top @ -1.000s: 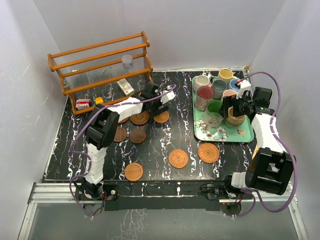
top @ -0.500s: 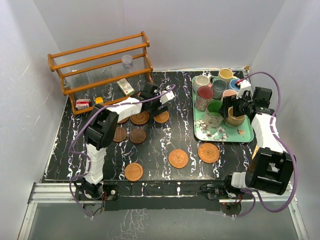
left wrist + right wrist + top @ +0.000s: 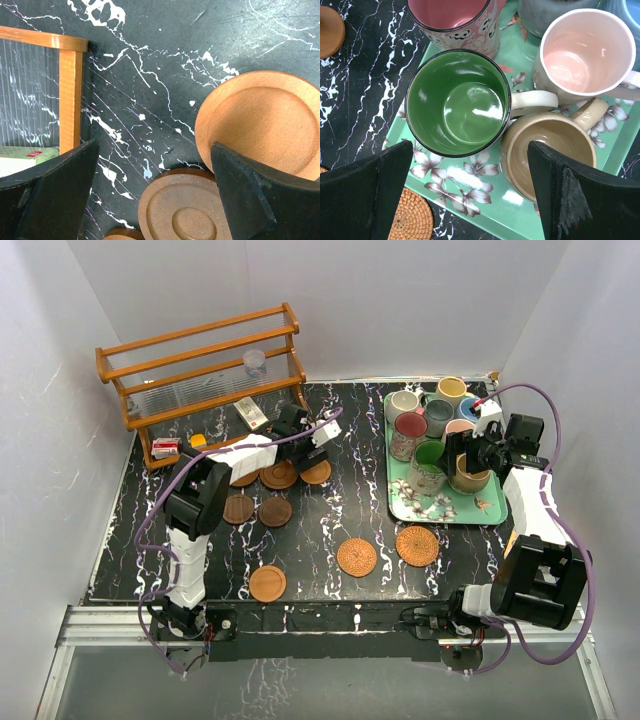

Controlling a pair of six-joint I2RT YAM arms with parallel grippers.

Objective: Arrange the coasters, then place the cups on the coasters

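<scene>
Coasters, whole spread: eight discs lie flat on the black marbled table. Most of the wood ones cluster at the far left, one wood disc lies alone near the front edge, and two wicker coasters lie front and centre. None carries a cup.
Rack: stands at the back left and holds a small clear cup and a few small boxes. It is no part of the job.
Tray: green and floral, on the right. Every mug stands in it, packed rim to rim.
Left claw: wide open and empty. It hangs low at the edge of the wood cluster.
Right claw: wide open and empty, directly over the tray.
Green mug: sits between the right claw's fingers as the wrist view shows it. Its handle points sideways at the tan mug, which is just beside it and perhaps touching.
Pink mug: behind the tan one.
Orange rimmed coaster: lies toward the left claw's right finger, its edge hidden under that finger.
Brown ringed coaster: just beside the orange one, centred below the gap.
Key relation: the left arm is nearer the wood discs and the right arm nearer the mugs and wicker. A round disc has no long axis, so the approach angle likely matters little.
</scene>
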